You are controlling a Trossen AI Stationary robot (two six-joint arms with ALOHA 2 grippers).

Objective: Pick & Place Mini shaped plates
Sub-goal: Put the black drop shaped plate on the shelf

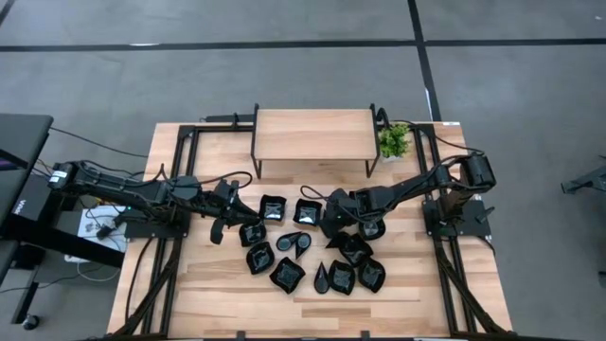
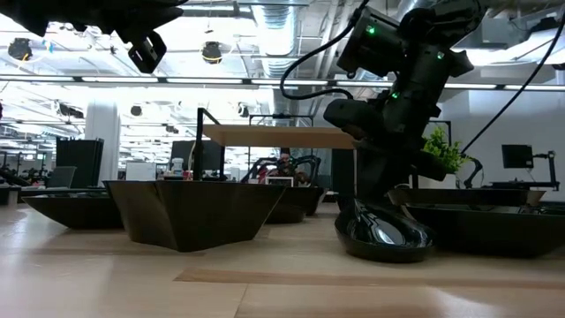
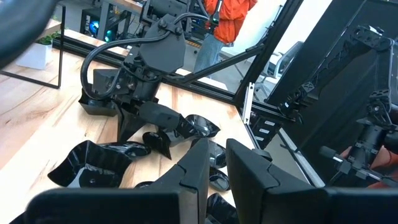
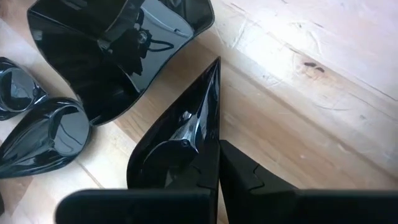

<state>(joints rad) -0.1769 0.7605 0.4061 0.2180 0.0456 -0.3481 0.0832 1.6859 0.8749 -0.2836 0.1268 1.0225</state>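
Several glossy black mini shaped plates (image 1: 287, 274) lie clustered on the wooden table (image 1: 218, 294). Among them are square ones (image 1: 273, 206) and teardrop ones (image 1: 294, 243). My right gripper (image 4: 219, 146) reaches down into the cluster's right side (image 1: 333, 227). It is shut on a teardrop plate (image 4: 180, 137) whose pointed tip (image 4: 217, 65) faces away from the fingers. My left gripper (image 3: 217, 163) hovers well above the table at the cluster's left (image 1: 220, 225). It points roughly level, with a narrow gap and nothing between its fingers. My right gripper pinches the teardrop plate's side wall (image 4: 214, 115) well away from the pointed tip. One finger (image 4: 202, 168) is inside the dish and the other finger (image 4: 245, 171) is outside. The fingers slant steeply down from the table's right. The plate's underside seems to rest on the wood.
A large square plate (image 4: 118, 50) and two small teardrop plates (image 4: 43, 134) lie close beside the held one. A wooden riser shelf (image 1: 312, 137) stands at the far middle, with a small potted plant (image 1: 394, 140) to its right. Bare wood (image 4: 323, 81) lies beyond the held plate.
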